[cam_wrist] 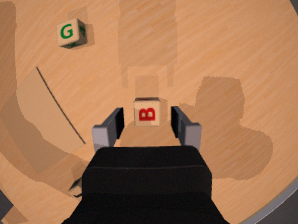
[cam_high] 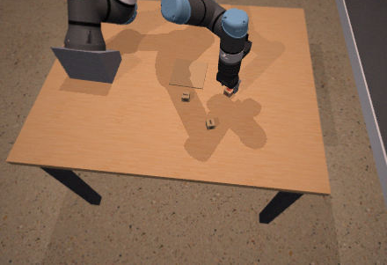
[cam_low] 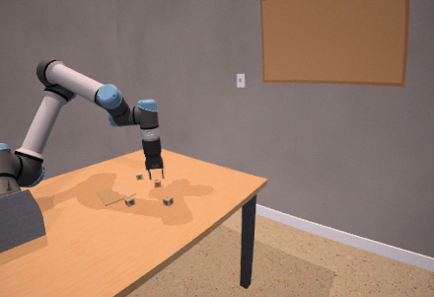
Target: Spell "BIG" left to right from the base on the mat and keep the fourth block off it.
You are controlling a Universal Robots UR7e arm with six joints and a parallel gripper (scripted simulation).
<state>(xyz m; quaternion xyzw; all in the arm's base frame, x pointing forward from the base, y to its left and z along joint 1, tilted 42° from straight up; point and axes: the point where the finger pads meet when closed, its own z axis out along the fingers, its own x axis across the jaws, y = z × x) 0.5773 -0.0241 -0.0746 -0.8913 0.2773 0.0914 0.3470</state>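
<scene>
The B block [cam_wrist: 147,111], with a red letter, lies on the table to the right of the mat [cam_high: 189,73]. It also shows in the top view [cam_high: 229,92] and in the exterior view [cam_low: 157,183]. My gripper [cam_wrist: 147,116] is open and empty, low over the B block with a finger on either side of it, not touching it. The gripper also shows in the top view [cam_high: 229,86] and in the exterior view [cam_low: 154,175]. The G block [cam_wrist: 69,31] [cam_low: 139,177], with a green letter, lies off the mat, further out. Two more blocks [cam_high: 186,96] [cam_high: 211,123] lie off the mat; their letters are too small to read.
The thin tan mat [cam_low: 115,195] lies flat near the table's middle with nothing on it; its edge shows as a dark line in the wrist view [cam_wrist: 61,106]. The robot's grey base [cam_high: 88,62] stands at the table's left corner.
</scene>
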